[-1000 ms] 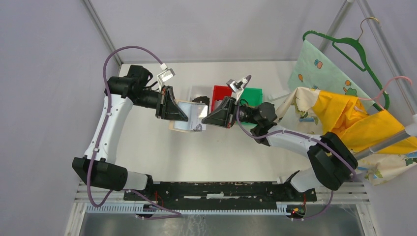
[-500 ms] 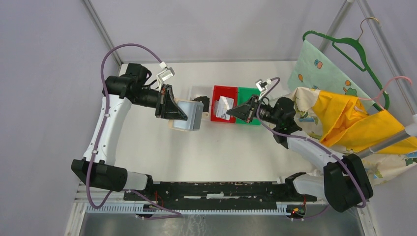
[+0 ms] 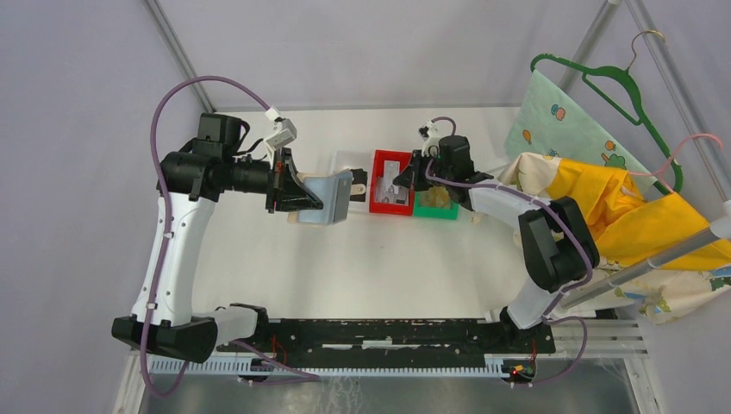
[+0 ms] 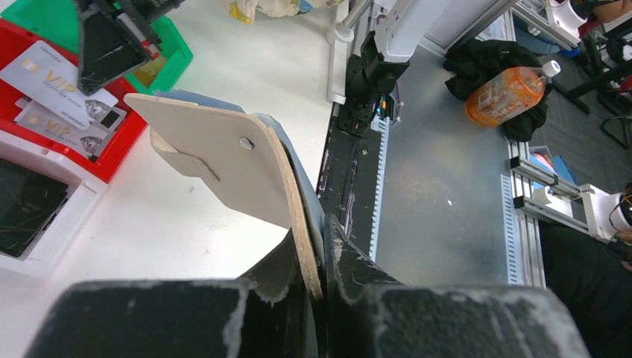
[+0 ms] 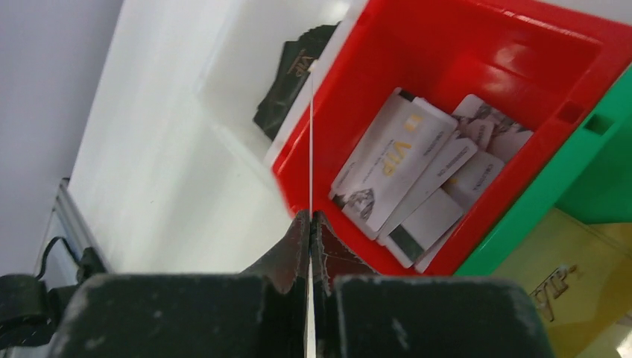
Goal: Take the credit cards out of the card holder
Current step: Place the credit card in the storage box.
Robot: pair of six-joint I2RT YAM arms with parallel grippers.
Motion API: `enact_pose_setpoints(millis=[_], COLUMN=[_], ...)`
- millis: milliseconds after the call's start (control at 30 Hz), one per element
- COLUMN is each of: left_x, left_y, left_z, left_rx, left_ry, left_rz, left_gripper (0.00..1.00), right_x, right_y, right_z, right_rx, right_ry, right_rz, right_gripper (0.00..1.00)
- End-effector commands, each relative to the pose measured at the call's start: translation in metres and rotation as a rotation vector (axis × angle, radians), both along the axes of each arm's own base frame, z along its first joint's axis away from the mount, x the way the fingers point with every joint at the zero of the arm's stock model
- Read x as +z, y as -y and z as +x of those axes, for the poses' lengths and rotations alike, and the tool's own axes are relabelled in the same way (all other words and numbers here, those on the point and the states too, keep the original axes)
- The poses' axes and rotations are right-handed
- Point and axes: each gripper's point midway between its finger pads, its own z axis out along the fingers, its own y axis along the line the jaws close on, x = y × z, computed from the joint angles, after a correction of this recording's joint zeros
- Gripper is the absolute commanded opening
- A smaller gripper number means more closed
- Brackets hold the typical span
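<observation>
Over the table, top view: the left pincer (image 3: 312, 200) is holding the card holder (image 3: 334, 201) up off the table (image 3: 362, 259), just left of the white bin (image 3: 343, 158). The right pincer (image 3: 403, 179) is hanging over the red bin (image 3: 377, 183), with the green bin (image 3: 435, 212) right beside it. The pale card the right pincer is gripping is showing from here.

Left wrist view: the left pincer's fingers are pressing together on the tan wall of the card holder, which is standing on edge with its small tab showing. Beyond it, pale credit cards (image 4: 56, 82) are lying in the red bin, and the right pincer is hovering just above them.

Right wrist view: the right pincer's fingers are clamping one held card (image 5: 310, 149), seen edge-on as a thin white line. The other views are showing it too. Below it, the credit cards are lying overlapped in the red bin, and a black lump (image 5: 287, 78) is sitting in the white bin.

Change since earlier: a second ago the right pincer was at the holder's mouth, and it is now hanging over the red bin. The left pincer is still gripping the holder, which is now turned more on edge.
</observation>
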Motion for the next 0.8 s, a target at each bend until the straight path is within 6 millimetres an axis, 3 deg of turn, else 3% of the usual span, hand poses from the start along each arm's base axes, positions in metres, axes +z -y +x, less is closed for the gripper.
enact_pose_setpoints(millis=[0, 433, 533, 633, 767], left_x=[0.009, 0.022, 0.022, 0.025, 0.029], left_y=[0.002, 0.006, 0.007, 0.007, 0.007], left_z=[0.003, -0.008, -0.009, -0.012, -0.014], left_rx=[0.007, -0.041, -0.047, -0.056, -0.063], left_ry=[0.022, 0.019, 0.013, 0.035, 0.065], left_rz=[-0.019, -0.079, -0.085, -0.095, -0.104], left_gripper=[0.07, 0.07, 0.07, 0.07, 0.07], right_x=[0.0, -0.016, -0.017, -0.004, 0.032], right_y=[-0.005, -0.014, -0.013, -0.004, 0.007], right_z=[0.03, 0.048, 0.049, 0.05, 0.05], right_rx=[-0.036, -0.068, -0.077, -0.106, -0.137], right_ry=[0.036, 0.032, 0.028, 0.065, 0.144], right_rz=[-0.108, -0.205, -0.222, -0.265, -0.281], right_gripper=[0.0, 0.12, 0.2, 0.34, 0.43])
